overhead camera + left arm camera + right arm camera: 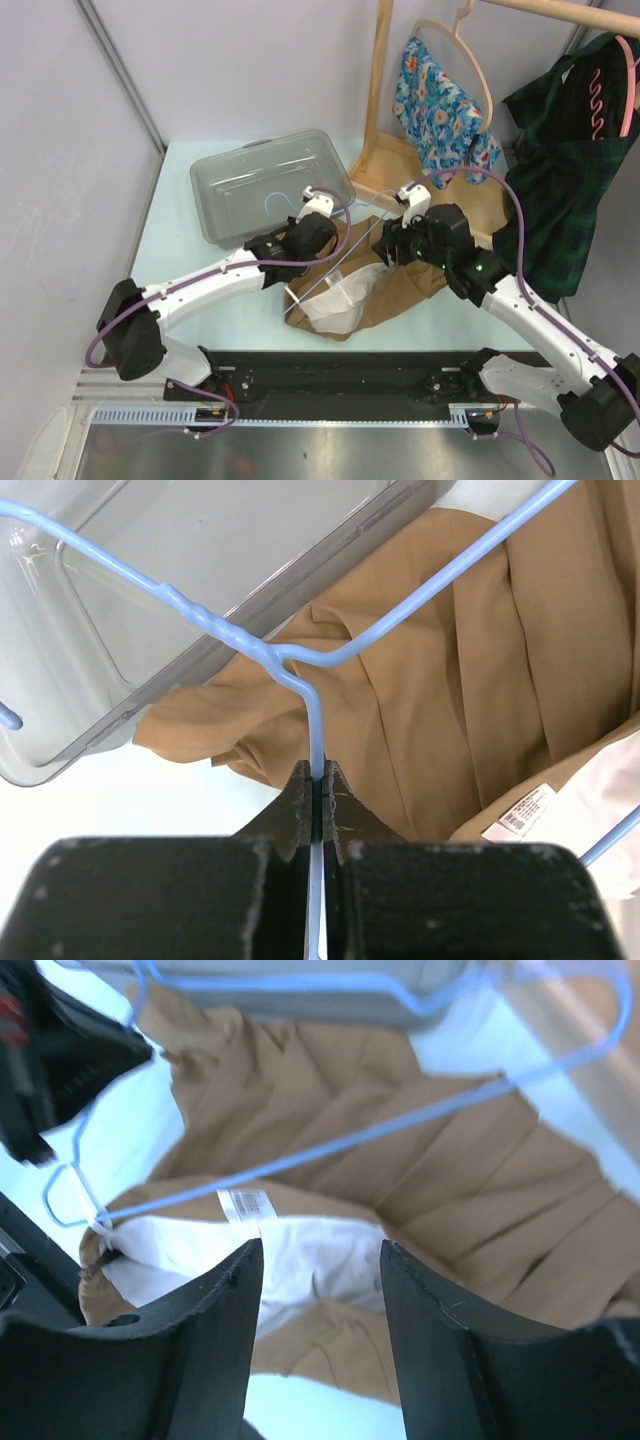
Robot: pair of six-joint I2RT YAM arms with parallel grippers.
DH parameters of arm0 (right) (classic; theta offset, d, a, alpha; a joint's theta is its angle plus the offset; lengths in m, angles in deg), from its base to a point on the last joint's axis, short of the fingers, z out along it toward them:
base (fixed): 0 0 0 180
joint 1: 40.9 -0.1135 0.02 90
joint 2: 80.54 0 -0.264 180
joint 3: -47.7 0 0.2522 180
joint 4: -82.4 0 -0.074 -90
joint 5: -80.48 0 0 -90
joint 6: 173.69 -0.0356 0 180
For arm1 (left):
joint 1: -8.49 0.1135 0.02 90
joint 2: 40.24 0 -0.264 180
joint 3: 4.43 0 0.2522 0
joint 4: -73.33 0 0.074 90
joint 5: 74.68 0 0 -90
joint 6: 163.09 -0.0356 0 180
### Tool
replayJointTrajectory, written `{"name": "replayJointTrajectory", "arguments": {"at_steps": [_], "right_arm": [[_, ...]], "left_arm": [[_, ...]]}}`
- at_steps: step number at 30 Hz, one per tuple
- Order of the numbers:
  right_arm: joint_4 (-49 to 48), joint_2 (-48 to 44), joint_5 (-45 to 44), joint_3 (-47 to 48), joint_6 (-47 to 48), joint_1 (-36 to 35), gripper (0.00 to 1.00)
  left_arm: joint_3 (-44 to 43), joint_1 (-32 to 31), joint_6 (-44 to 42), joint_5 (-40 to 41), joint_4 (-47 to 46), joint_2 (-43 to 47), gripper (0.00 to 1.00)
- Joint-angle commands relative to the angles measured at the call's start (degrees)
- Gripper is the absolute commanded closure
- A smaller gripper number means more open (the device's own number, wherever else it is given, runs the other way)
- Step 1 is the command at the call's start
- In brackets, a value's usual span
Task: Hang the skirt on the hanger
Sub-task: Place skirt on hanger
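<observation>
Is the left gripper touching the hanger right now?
Touching. The left wrist view shows the left gripper shut on the hanger, its blue wire pinched between both fingertips.

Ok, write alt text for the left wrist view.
The left gripper is shut on the wire of a blue hanger just below its twisted neck. Under it lies a crumpled tan skirt, white lining and label at lower right; a clear plastic bin sits upper left.

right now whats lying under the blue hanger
The brown skirt lies under the blue hanger, its white lining and label showing at one end. Whatever is beneath the skirt is covered.
</observation>
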Motion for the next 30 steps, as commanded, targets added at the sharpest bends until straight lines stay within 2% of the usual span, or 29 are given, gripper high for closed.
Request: {"name": "replayJointTrajectory", "arguments": {"at_steps": [1,6,9,10,13,16,17,18,20,24,30], "right_arm": [[-1.54,4.23,2.0,7.28,6.05,0.05,0.44],[-5.31,6.53,4.71,12.21,10.97,2.06,0.4],[-4.27,10.74,16.46,15.8,14.4,6.71,0.38],[-2.87,12.15,24.59,18.77,15.37,8.2,0.38],[4.68,19.18,37.71,24.06,20.1,11.64,0.39],[17.67,26.38,45.38,33.37,27.66,11.73,0.37],[26.15,28.49,47.16,40.09,30.46,11.82,0.37],[30.24,33.38,48.13,43.03,32.41,11.65,0.37],[37.62,37.37,50.33,48.66,35.67,11.21,0.36],[39.77,41.78,53.85,55.35,34.8,10.86,0.34],[41.35,43.27,51.04,54.05,35.77,7.61,0.33]], "left_arm": [[2.04,-1.2,-3.95,2.23,-3.52,3.66,1.0],[7.3,-3.4,-7.66,-0.31,-8.0,7.96,1.0],[10.99,-4.2,-9.68,-4.08,-11.87,12.62,1.0],[11.62,-4.2,-10.2,-4.79,-13.27,14.8,1.0],[13.12,-4.29,-11.43,-6.03,-14.59,16.76,1.0],[13.64,-4.2,-12.57,-7.34,-15.56,17.99,1.0],[13.65,-4.29,-12.67,-7.52,-15.65,17.99,1.0],[13.47,-4.29,-12.93,-7.7,-15.74,17.9,1.0],[13.3,-4.29,-13.28,-8.05,-15.74,17.46,1.0],[12.68,-4.29,-13.46,-7.96,-15.13,16.24,1.0],[12.33,-4.29,-14.16,-8.58,-15.65,16.32,1.0]]}}
